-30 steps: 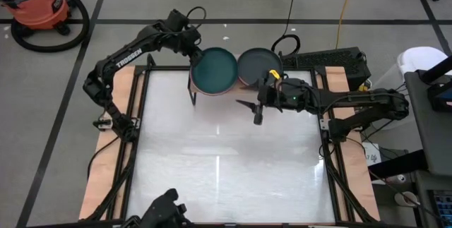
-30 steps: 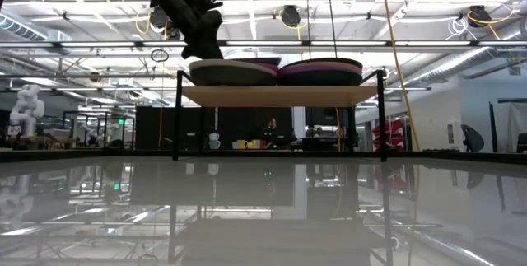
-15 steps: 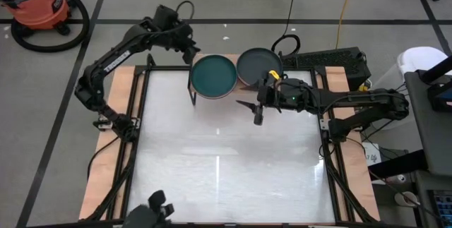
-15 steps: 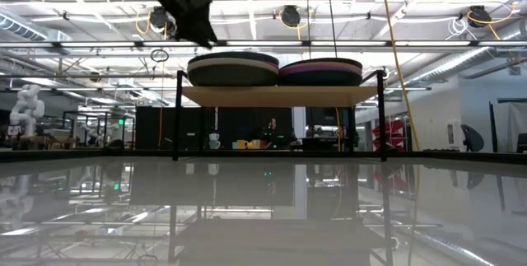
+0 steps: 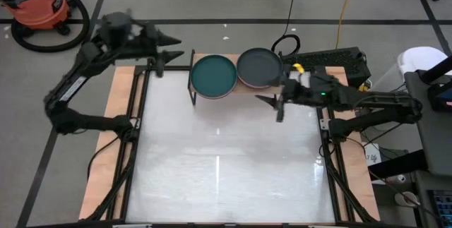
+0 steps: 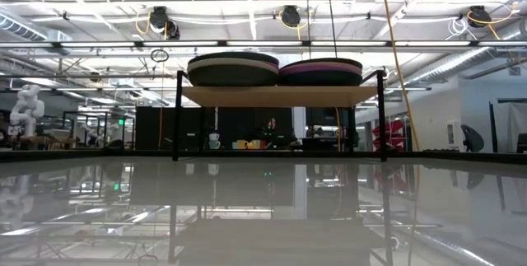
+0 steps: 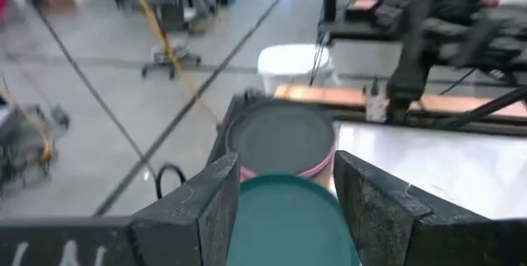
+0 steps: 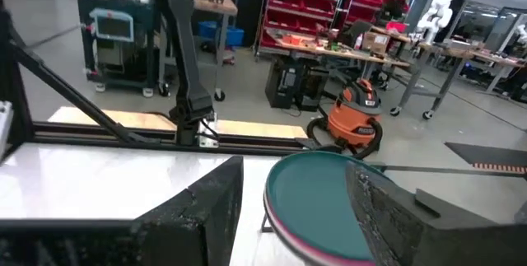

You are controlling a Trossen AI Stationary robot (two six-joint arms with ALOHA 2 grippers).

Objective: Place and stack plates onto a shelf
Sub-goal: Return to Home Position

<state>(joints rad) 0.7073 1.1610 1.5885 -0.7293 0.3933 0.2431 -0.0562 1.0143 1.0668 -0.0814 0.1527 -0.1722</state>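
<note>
You have the plates (image 6: 233,69) in two stacks on the shelf (image 6: 280,95) at the desk's (image 5: 219,164) 12 o'clock edge, a teal plate (image 5: 215,76) topping one and a dark grey plate (image 5: 260,67) the other, with your left hand (image 5: 171,48) at 11 o'clock and right hand (image 5: 272,106) at 2 o'clock both half open, gripping nothing.

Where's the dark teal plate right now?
High view: the dark teal plate tops the left stack on the shelf, beside the dark grey plate, at the far edge of the table.
</note>
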